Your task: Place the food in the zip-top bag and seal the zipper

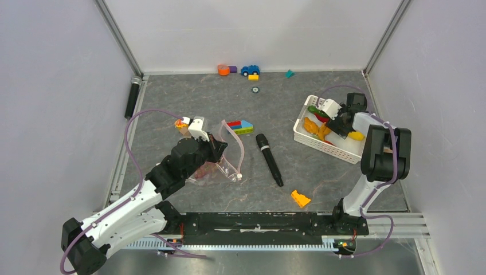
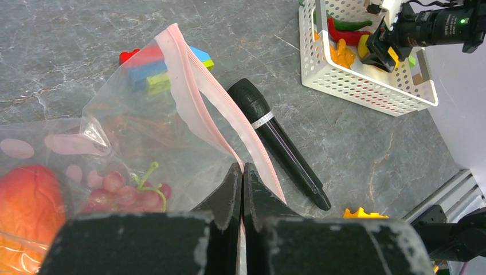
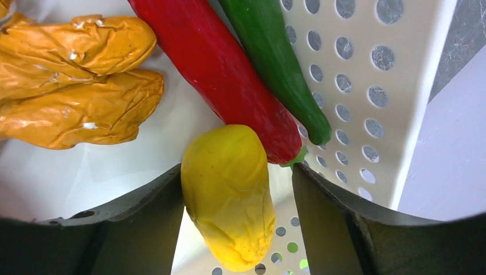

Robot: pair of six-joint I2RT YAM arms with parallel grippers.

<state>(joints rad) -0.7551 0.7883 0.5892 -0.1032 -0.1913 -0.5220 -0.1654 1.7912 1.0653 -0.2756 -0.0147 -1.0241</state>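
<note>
The right gripper (image 3: 236, 172), fingers (image 3: 143, 229) parted, is straddling an oblong yellow plastic toy fruit (image 3: 229, 195) lying lengthwise between them in the white perforated basket (image 3: 367, 86).

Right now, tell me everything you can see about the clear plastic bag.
The bag is clear, floppy plastic with pale pink dots and a pink zipper strip along its mouth. It lies on the grey table in front of the left arm, with its mouth gaping and the strip arching upward. The left gripper is shut and pinches the mouth edge. Inside lie purple grapes and an orange-red fruit. Coloured bricks sit just beyond its far side.
</note>
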